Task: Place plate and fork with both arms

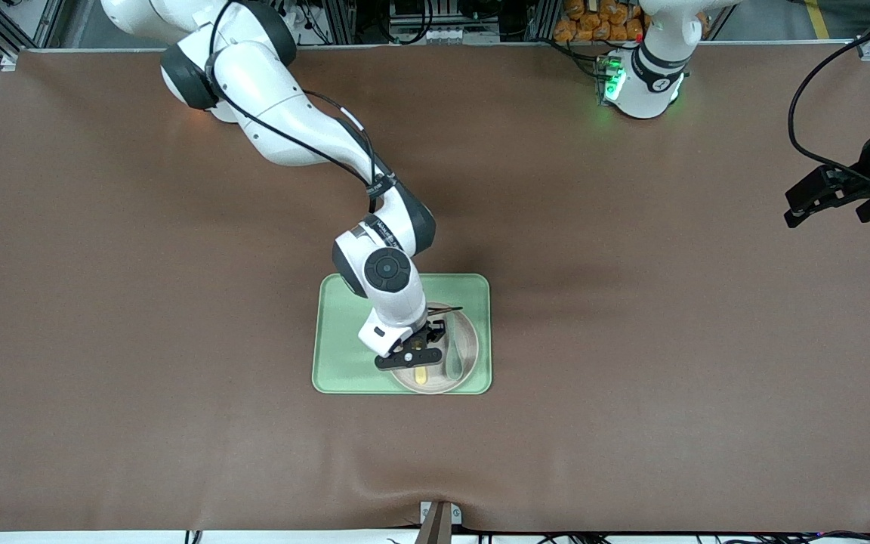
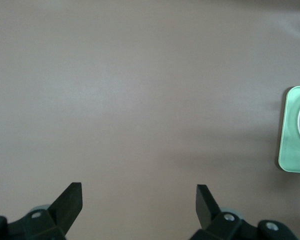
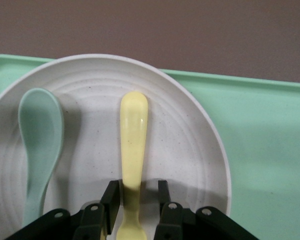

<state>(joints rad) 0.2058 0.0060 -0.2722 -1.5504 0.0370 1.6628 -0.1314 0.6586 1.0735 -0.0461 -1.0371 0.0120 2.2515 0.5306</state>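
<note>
Right gripper [image 1: 421, 361] is down over the plate [image 1: 467, 355], fingers [image 3: 111, 199] straddling the neck of the fork [image 3: 133, 135]. One finger looks right against the fork, the other has a clear gap; it's not actually clamped yet, so call it closing around the fork.

Fork lies flat in the plate, handle end pointing toward the plate's rim on the front-camera side. In the front view only a bit of yellow [image 1: 421, 375] shows under the gripper.

Grey-green spoon [image 1: 455, 355] lies in the same plate beside the fork, roughly parallel, not touching it, on the side toward the left arm's end of the table.

Plate sits on the green tray [image 1: 340, 332], in the tray's corner nearest the front camera and toward the left arm's end. Tray is near the middle of the brown table [image 1: 631, 378].

Left gripper [image 1: 828, 198] hangs over bare table at the left arm's end, well apart from the tray, waiting. Its fingers [image 2: 70, 200] are spread wide with nothing between them.
</note>
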